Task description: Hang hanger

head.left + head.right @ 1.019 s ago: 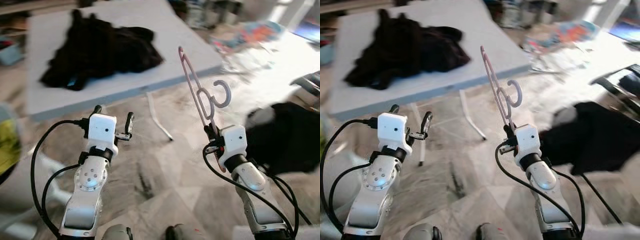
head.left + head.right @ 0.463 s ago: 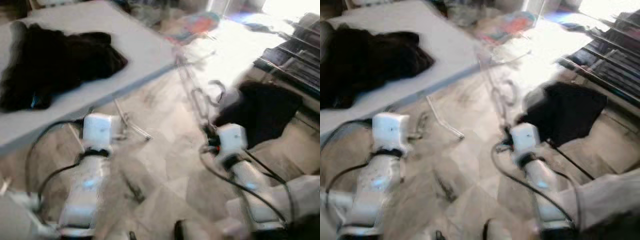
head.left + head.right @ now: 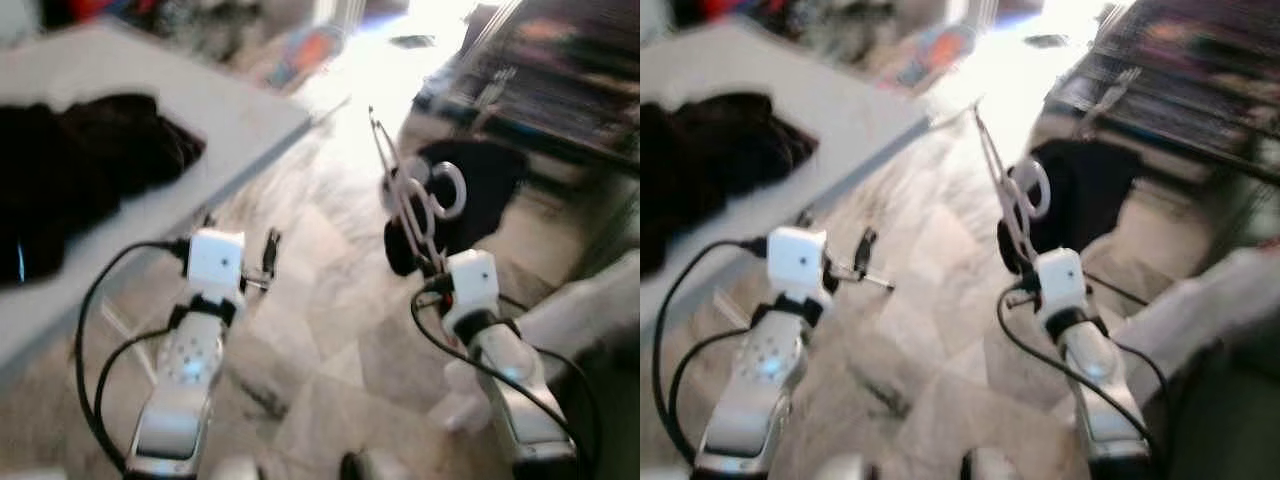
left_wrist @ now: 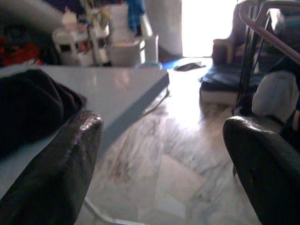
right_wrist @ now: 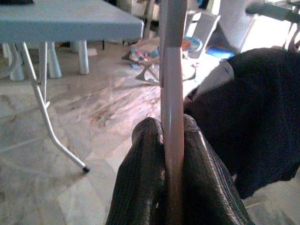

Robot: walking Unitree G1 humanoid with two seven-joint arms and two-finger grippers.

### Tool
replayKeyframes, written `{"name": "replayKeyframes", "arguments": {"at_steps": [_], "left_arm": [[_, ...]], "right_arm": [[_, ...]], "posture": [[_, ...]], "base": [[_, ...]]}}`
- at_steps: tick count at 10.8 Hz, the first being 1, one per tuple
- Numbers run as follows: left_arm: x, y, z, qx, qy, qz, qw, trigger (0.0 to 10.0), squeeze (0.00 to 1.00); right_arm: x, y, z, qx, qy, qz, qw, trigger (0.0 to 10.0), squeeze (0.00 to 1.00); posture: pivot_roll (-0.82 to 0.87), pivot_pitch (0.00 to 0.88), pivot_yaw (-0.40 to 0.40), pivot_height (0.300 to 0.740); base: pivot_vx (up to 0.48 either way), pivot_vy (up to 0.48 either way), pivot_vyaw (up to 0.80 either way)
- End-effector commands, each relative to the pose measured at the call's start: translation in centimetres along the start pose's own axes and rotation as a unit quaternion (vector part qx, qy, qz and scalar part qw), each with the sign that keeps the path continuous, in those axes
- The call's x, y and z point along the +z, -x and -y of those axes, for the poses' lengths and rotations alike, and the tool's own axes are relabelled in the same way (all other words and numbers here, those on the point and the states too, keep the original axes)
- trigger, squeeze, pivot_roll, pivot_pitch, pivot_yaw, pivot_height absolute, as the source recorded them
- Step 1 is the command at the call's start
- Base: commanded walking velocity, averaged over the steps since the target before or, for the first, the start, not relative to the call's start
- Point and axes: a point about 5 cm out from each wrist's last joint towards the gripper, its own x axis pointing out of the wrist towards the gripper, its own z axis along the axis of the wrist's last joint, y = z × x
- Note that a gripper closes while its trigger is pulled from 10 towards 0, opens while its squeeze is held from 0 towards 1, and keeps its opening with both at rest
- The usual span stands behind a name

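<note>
- The right end effector (image 5: 171, 178) is raised in front of the robot on its right side, its two black fingers (image 5: 140, 183) pressed together on the hanger (image 3: 400, 190).
- The hanger is pale pink; it stands up from the fingers, tilted away and to the robot's left, with its hook (image 3: 448, 190) curling beside the upper part.
- In the right wrist view the hanger's bar runs straight up between the two finger pads, touching both.
- The left end effector (image 4: 164, 178) is held up on the robot's left, over the floor (image 3: 330, 330), with its fingers (image 4: 51, 173) well apart and nothing between them.
- A grey bench (image 3: 240, 125) stands to the robot's left front; black clothes (image 3: 80, 160) lie heaped on it.
- The bench's thin metal leg (image 5: 44, 103) slants down to the marbled floor.
- Beyond the hanger, a dark garment (image 3: 490, 185) hangs above the floor, near a dark rack (image 3: 560, 90) at the far right.
- Both eye views are blurred, so small details of the far clutter cannot be made out.
</note>
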Motion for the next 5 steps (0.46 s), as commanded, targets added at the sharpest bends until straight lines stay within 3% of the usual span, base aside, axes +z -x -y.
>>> {"name": "replayKeyframes", "arguments": {"at_steps": [1, 3, 5], "left_arm": [[-0.11, 0.12, -0.5, 0.008, -0.006, -0.005, 1.0, 10.0, 0.0], [-0.31, 0.06, -0.53, 0.002, -0.005, -0.01, 1.0, 10.0, 0.0], [-0.85, -0.03, -0.24, -0.043, 0.009, -0.024, 0.999, 10.0, 0.0]], "right_arm": [[0.55, -0.28, -0.42, 0.006, -0.002, 0.012, 1.0, 10.0, 0.0], [0.44, -0.09, -0.4, 0.0, -0.005, 0.01, 1.0, 10.0, 0.0], [0.36, 0.07, -0.46, -0.015, -0.016, 0.009, 1.0, 10.0, 0.0]], "posture": [[-0.03, 0.062, -0.016, 0.74], [-0.04, 0.065, -0.008, 0.74], [-0.04, 0.061, 0.002, 0.74]], "base": [[0.0, 0.382, -0.8], [0.0, 0.0, -0.66], [0.0, 0.0, -0.8]]}}
